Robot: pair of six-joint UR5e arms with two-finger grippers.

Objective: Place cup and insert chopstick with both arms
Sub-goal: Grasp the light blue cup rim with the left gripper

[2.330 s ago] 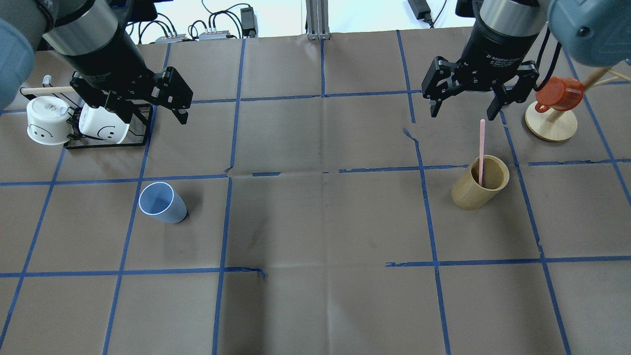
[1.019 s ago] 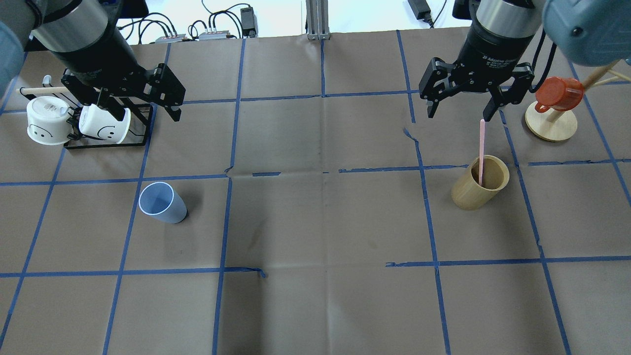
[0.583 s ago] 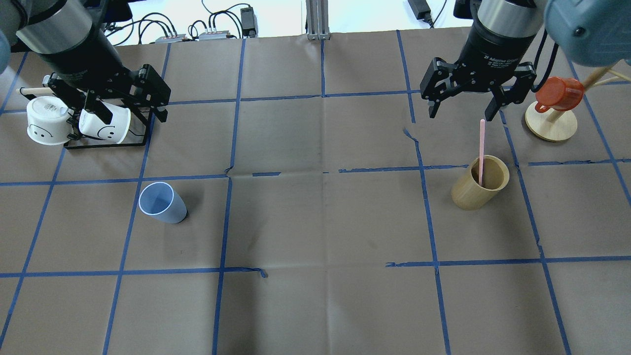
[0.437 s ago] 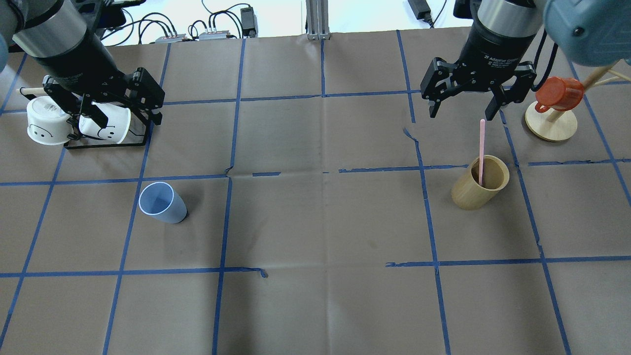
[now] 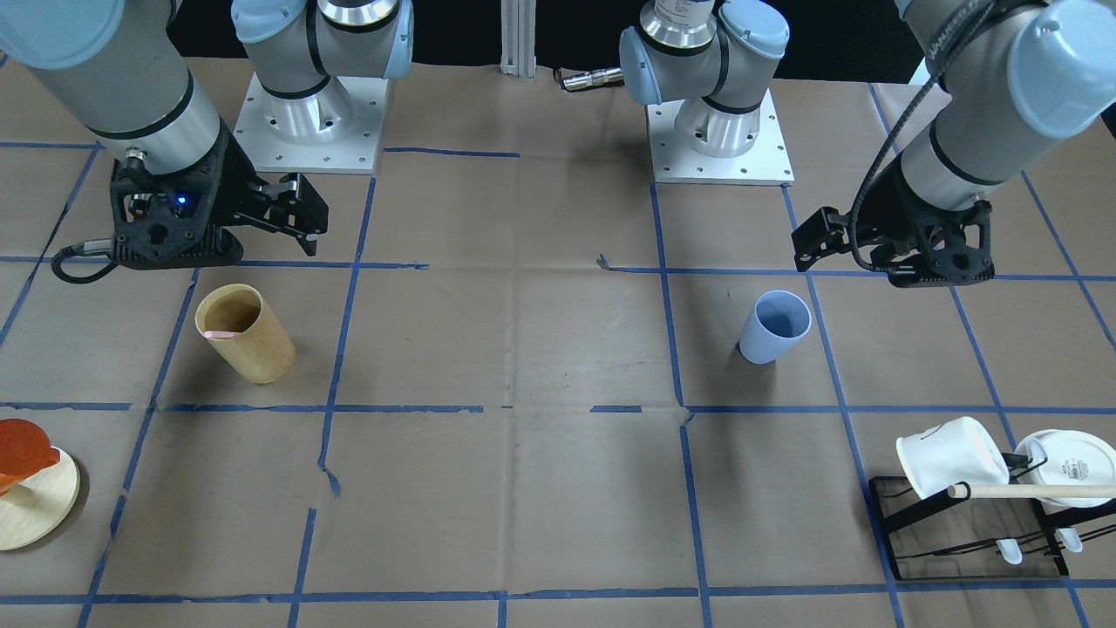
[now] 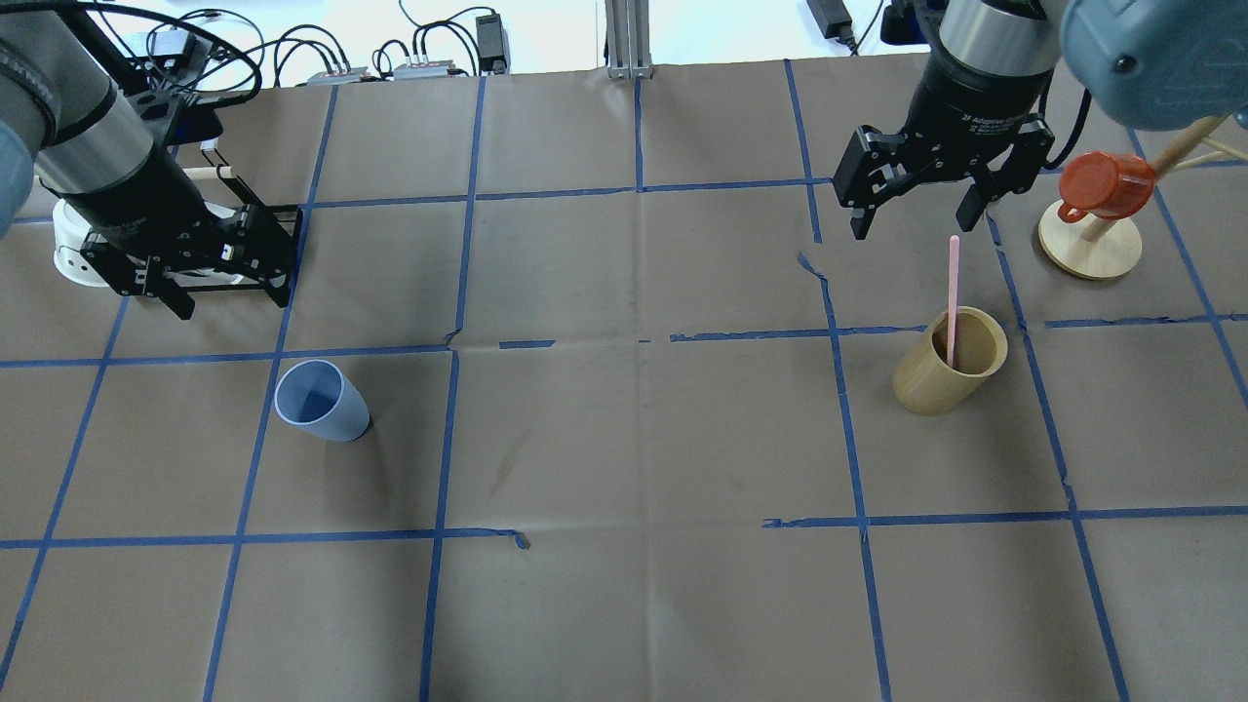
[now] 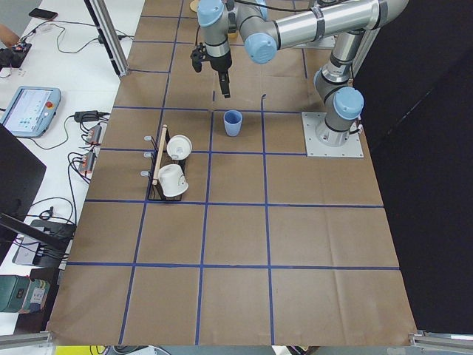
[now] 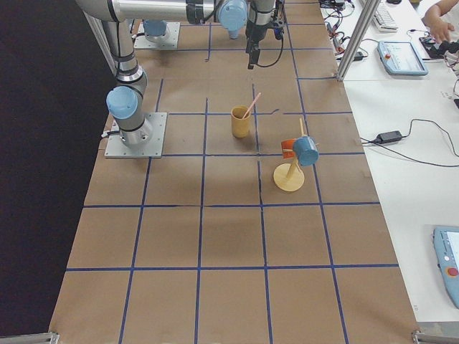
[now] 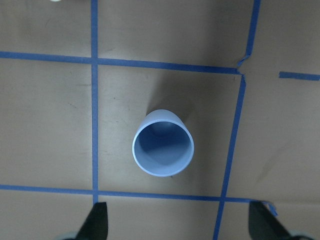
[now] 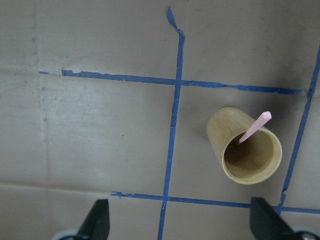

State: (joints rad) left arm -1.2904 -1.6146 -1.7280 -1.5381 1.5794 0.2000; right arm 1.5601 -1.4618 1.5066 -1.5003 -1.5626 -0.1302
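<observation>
Brown papered table (image 6: 624, 439), left gripper (image 6: 232, 292) spread, half hiding white mugs (image 6: 68, 261), right gripper (image 6: 912, 219) spread

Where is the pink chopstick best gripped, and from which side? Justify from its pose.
Grip the pink chopstick on its exposed upper length, above the bamboo holder, with the open right tool coming down from above. Its lower part is inside the holder and the thin shaft leans on the rim, so only the top is free.

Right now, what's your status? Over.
Left fingers open, right fingers open, both empty. Blue cup upright; pink chopstick in bamboo holder. Nothing seen in the way.
</observation>
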